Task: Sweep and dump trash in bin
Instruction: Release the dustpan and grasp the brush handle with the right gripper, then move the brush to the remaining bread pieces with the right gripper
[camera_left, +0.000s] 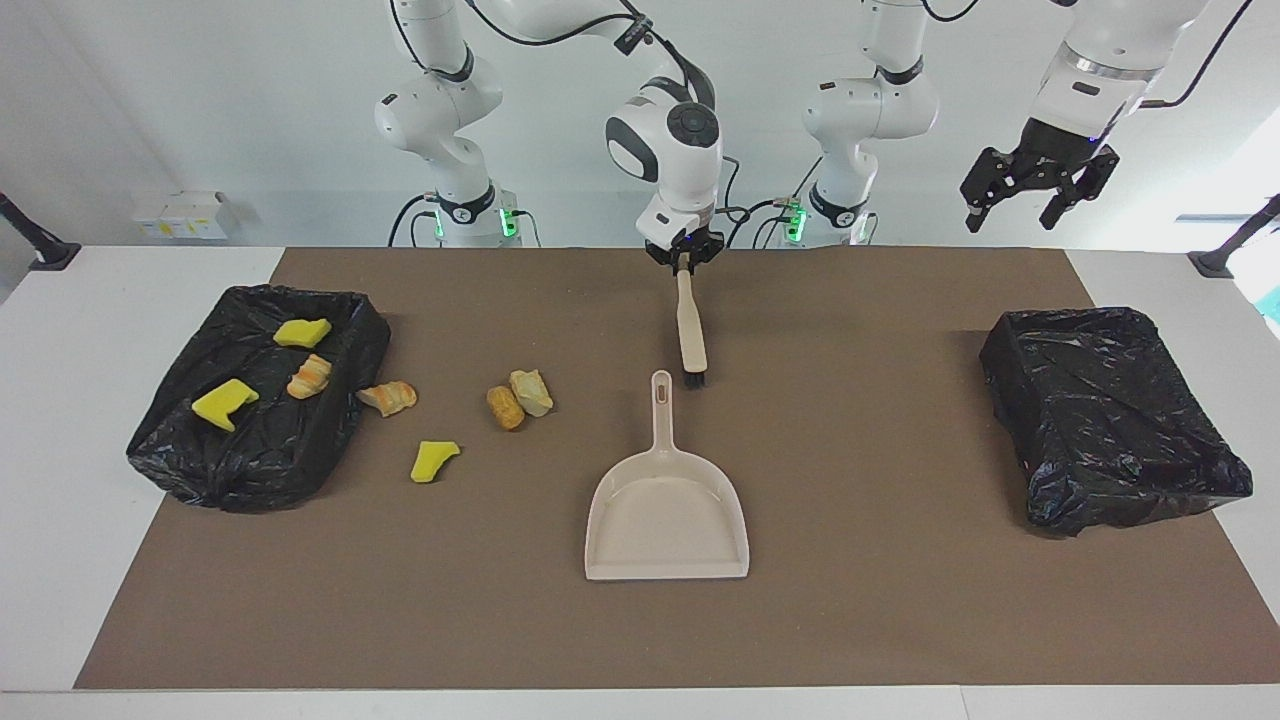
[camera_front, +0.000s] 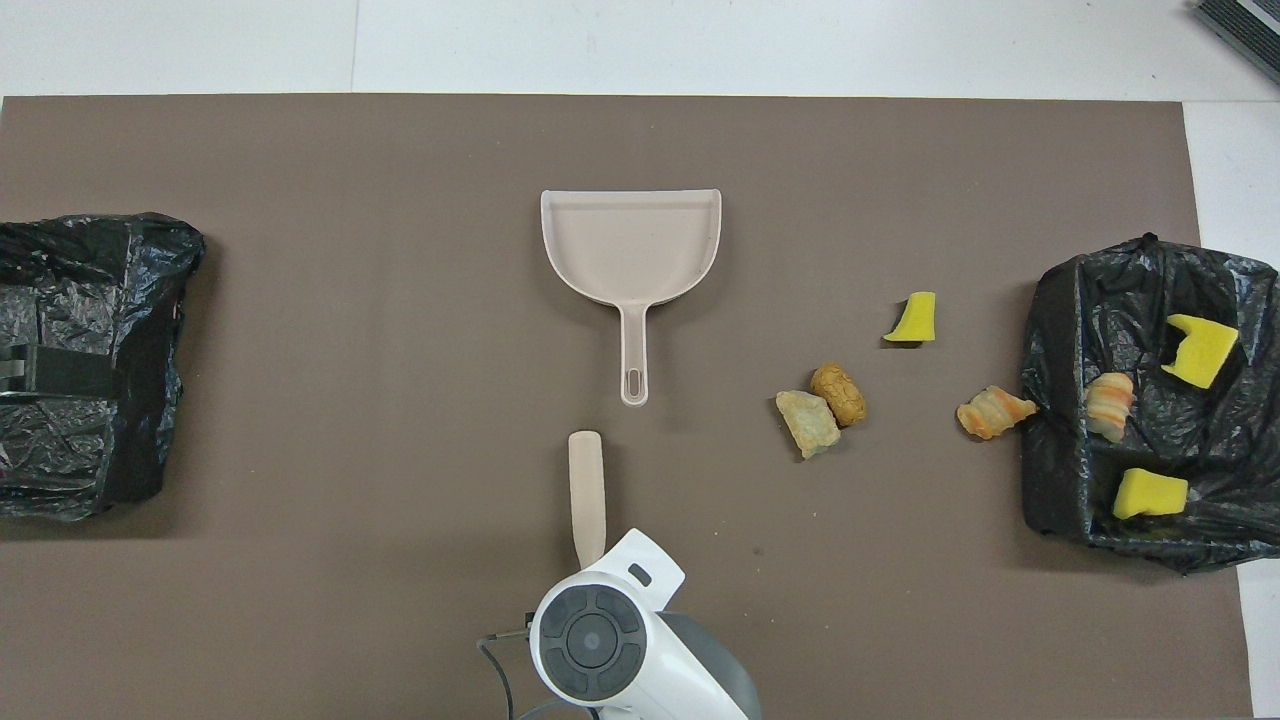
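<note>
Facing view: the right gripper (camera_left: 684, 262) is clamped on the handle of the brush (camera_left: 691, 335), whose bristles rest on the mat just beside the handle of the dustpan (camera_left: 667, 505). Sweeping looks about to begin; the next move probably calls for carrying the brush toward the loose trash (camera_left: 518, 397). The left gripper (camera_left: 1015, 205) waits high near the empty bin (camera_left: 1110, 415), jaws wide, holding nothing.

Overhead view: four pieces lie on the mat (camera_front: 300, 400) between the dustpan and the bin with trash (camera_front: 1150, 400); three sit inside it.
</note>
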